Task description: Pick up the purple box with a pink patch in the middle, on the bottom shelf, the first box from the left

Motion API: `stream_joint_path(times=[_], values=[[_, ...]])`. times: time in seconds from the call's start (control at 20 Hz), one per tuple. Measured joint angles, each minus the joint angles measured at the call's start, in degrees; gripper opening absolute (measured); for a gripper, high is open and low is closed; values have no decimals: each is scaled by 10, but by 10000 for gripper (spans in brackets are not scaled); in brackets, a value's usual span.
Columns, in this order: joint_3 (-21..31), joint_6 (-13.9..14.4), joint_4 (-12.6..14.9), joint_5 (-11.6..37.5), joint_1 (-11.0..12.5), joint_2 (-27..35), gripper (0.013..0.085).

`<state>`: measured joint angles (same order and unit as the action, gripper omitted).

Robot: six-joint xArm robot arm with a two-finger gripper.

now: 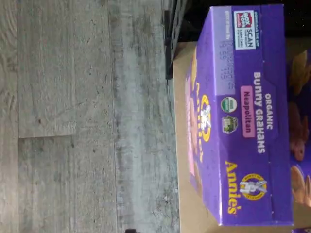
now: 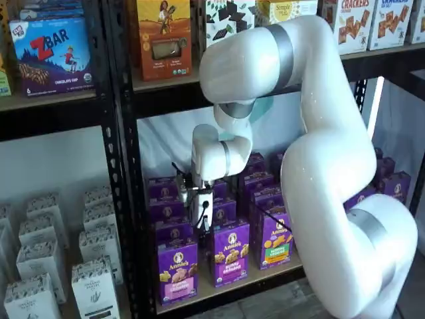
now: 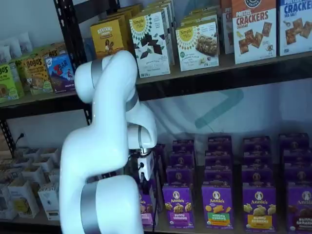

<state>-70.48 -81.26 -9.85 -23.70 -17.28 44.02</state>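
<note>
The purple box [image 1: 243, 116] takes up most of the right half of the wrist view from above, its top reading "Bunny Grahams Neapolitan", with the pink patch on its front face. In a shelf view this purple box [image 2: 177, 269] stands upright at the front left of the bottom shelf [image 2: 219, 289]. In both shelf views my gripper [image 2: 200, 227] hangs above the left column of boxes, behind and above the front one, holding nothing. Its white body shows but its fingers are hard to make out; I take them as open. The arm partly hides the box [image 3: 147, 208] in a shelf view, with my gripper [image 3: 143, 179] above it.
More purple Annie's boxes [image 2: 230, 252] stand in rows to the right and behind. A black perforated post [image 2: 126, 199] borders the shelf on the left, with white cartons [image 2: 93, 282] beyond it. The shelf above [image 2: 172, 86] carries other boxes. Grey wood floor [image 1: 87, 116] lies below the shelf edge.
</note>
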Motion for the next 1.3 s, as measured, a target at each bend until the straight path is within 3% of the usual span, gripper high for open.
stream_joint_path(times=[0.7,1.3], values=[[-53,21,10,-10,-12,44,850],[-104,63,36,-25,-29,87,850]])
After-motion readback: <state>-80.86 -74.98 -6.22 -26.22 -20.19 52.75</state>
